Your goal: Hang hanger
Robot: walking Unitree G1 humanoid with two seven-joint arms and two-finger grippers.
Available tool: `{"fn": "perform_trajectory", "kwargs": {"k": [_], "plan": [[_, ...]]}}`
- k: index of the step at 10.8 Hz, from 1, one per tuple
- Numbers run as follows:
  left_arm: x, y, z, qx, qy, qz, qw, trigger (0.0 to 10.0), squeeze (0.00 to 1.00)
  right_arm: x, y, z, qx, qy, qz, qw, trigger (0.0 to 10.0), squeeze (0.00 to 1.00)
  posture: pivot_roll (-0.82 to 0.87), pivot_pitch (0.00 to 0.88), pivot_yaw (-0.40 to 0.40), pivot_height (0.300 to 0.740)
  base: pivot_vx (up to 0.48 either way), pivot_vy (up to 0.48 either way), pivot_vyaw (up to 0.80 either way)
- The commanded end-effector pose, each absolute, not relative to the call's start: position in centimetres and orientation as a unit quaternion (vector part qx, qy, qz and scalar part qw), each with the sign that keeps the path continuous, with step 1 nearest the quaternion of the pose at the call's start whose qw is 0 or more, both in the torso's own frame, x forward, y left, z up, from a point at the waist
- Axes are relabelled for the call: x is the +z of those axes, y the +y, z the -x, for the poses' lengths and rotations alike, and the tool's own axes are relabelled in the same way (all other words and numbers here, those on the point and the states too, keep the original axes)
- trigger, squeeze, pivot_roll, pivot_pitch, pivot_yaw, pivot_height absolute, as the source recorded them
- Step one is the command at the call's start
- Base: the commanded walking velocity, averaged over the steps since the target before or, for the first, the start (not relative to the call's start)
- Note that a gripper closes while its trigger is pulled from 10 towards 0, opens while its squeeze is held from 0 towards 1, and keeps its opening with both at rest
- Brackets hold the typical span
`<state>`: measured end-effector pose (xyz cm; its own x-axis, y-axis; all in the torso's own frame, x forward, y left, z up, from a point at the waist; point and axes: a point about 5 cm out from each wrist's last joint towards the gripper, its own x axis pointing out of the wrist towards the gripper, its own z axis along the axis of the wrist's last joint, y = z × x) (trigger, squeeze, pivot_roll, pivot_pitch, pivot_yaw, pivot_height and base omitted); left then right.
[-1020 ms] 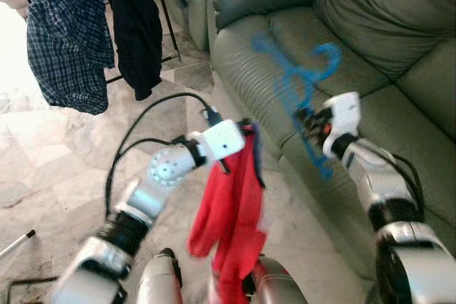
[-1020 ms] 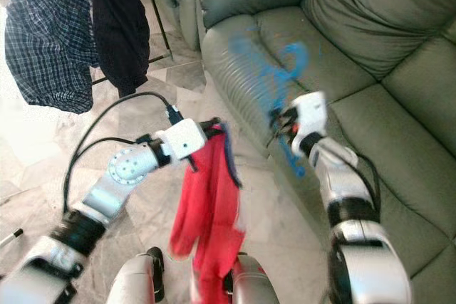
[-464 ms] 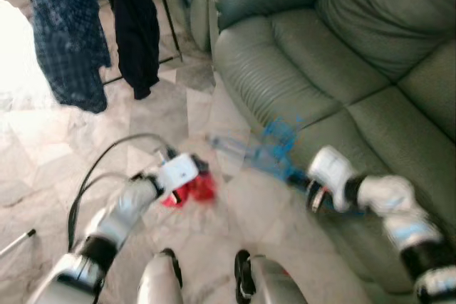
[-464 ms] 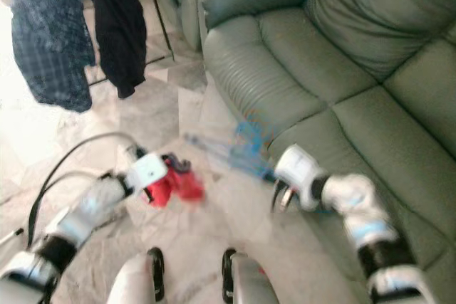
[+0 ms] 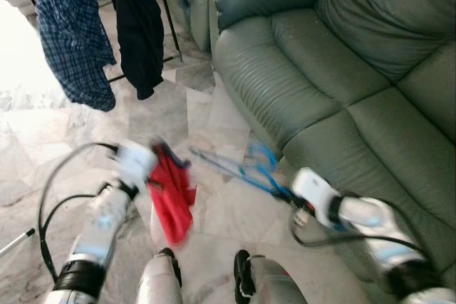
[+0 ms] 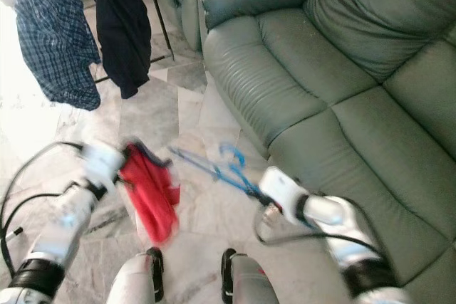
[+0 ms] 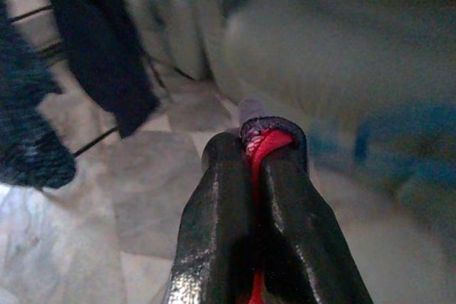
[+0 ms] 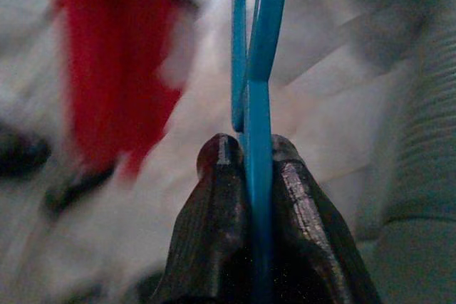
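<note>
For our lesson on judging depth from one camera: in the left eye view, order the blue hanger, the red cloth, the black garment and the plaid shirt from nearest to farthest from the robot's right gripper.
1. Blue hanger: clamped in the right gripper, in front of the sofa.
2. Red cloth: to the left, held by the left gripper.
3. Black garment: hanging on the rack, far upper left.
4. Plaid shirt: on the rack beyond the black garment, farthest left.

This is looking like a living room in a home. A large grey-green leather sofa is taking up most of the right side, its padded cushions and backrests running along the wall. Pale marble-patterned floor tiles are stretching out beside it, and a dark metal clothes rack is standing behind, carrying a blue checked shirt and a black garment.
</note>
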<state>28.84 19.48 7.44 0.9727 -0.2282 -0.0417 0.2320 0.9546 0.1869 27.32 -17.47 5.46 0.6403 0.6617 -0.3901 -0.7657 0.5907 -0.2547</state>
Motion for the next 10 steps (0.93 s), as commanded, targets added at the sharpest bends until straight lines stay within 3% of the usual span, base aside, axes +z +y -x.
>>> {"fn": "perform_trajectory", "kwargs": {"k": [1,2,3,4,7,10], "plan": [[8.0,19.7,-28.8,-0.109,-0.001,-0.075,0.991,10.0,0.0,6.3,-17.5,-27.8,0.377,0.107,0.187,0.901,10.0,0.0,0.01,0.211,-0.046,0.74,0.0,0.0,0.0],[8.3,18.7,-28.9,-0.16,-0.001,-0.08,0.984,10.0,0.0,6.5,-16.6,-27.4,0.388,0.099,0.166,0.901,10.0,0.0,0.01,0.211,-0.046,0.74,0.0,0.0,0.0],[8.0,18.3,-28.7,-0.195,0.001,-0.104,0.975,10.0,0.0,6.6,-16.3,-26.6,0.43,0.098,0.177,0.88,10.0,0.0,0.01,0.218,-0.042,0.74,0.0,0.0,0.0],[7.4,18.3,-28.3,-0.235,0.009,-0.156,0.959,10.0,0.0,6.7,-16.9,-25.6,0.482,0.114,0.199,0.846,10.0,0.0,0.0,0.22,-0.044,0.74,0.0,0.0,0.0],[7.6,17.7,-27.8,-0.346,-0.001,-0.288,0.893,10.0,0.0,8.2,-20.1,-25.3,0.533,0.184,0.184,0.805,10.0,0.0,-0.02,0.224,-0.052,0.74,0.0,0.0,0.0],[7.6,17.4,-27.9,-0.359,-0.009,-0.292,0.886,10.0,0.0,8.5,-20.5,-25.2,0.544,0.195,0.179,0.796,10.0,0.0,-0.02,0.224,-0.055,0.74,0.0,0.0,0.0]]}}
